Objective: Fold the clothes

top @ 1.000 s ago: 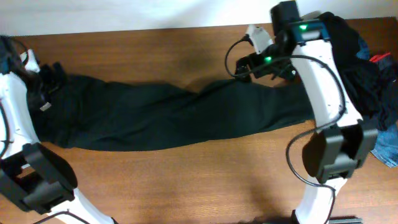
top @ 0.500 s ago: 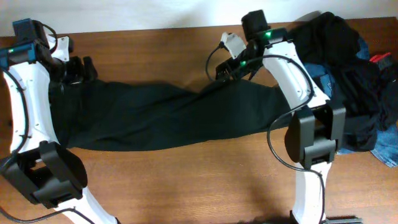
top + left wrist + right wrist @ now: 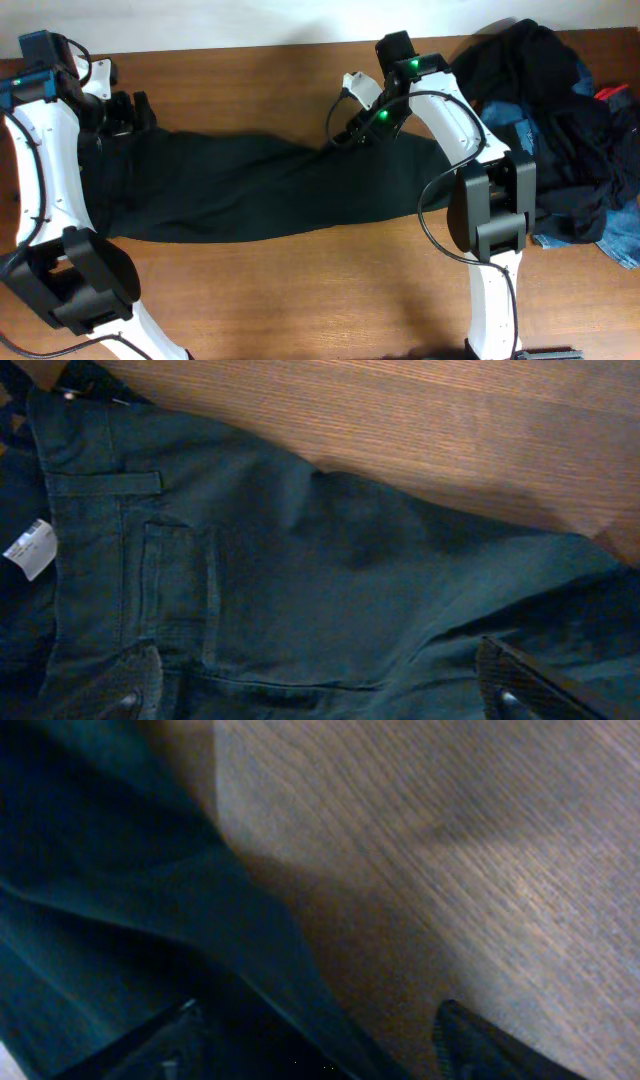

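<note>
A wooden table is spanned by long black trousers, laid flat. Beyond the trousers' leg end, a heap of dark clothes is piled, with blue denim and a red piece. Over the trousers' waistband the left gripper is held wide open, gripping nothing. At the trousers' upper edge the right gripper is parted astride the fabric. A white label is seen by the waistband.

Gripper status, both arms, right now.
Left gripper: open, over the waist of the black trousers, holding nothing.
Right gripper: open, jaws on either side of the trousers' edge, nothing clamped.
</note>
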`<move>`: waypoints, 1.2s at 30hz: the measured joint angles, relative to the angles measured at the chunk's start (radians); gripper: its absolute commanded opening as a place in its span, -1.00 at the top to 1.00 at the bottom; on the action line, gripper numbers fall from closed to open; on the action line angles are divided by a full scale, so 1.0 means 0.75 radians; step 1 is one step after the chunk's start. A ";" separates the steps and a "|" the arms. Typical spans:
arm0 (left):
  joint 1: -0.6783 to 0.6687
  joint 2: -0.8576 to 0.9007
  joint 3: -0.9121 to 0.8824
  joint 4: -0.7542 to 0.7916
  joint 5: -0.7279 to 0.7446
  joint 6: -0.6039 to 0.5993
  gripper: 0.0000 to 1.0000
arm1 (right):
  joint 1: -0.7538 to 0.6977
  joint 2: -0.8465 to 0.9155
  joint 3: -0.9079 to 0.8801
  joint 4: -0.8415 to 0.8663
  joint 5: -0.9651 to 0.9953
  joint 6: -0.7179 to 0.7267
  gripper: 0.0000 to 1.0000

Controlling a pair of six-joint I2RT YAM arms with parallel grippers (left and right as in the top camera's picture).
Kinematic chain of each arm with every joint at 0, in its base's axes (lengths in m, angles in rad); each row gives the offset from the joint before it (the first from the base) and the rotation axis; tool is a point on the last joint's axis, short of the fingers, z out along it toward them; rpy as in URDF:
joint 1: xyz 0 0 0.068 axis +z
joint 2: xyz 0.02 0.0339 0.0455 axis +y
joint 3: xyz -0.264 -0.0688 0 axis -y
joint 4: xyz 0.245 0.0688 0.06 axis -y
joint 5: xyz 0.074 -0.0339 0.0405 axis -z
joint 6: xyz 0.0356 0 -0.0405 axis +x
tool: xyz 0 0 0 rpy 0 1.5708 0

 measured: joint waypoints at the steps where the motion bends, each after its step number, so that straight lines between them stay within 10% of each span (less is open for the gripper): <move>1: 0.000 0.000 0.000 0.000 -0.001 0.001 -0.99 | 0.000 0.000 0.000 0.004 -0.001 -0.003 -0.48; 11: 0.000 0.000 0.000 0.001 0.000 0.001 -0.99 | 0.000 0.023 0.000 0.016 -0.002 -0.019 -0.15; 16: 0.000 0.000 0.000 0.001 0.000 0.001 -0.99 | 0.000 0.047 0.000 0.020 -0.002 -0.022 0.89; 36: 0.000 0.000 0.000 0.001 -0.017 0.001 -0.99 | 0.057 0.052 0.490 -0.525 -0.001 -0.130 0.92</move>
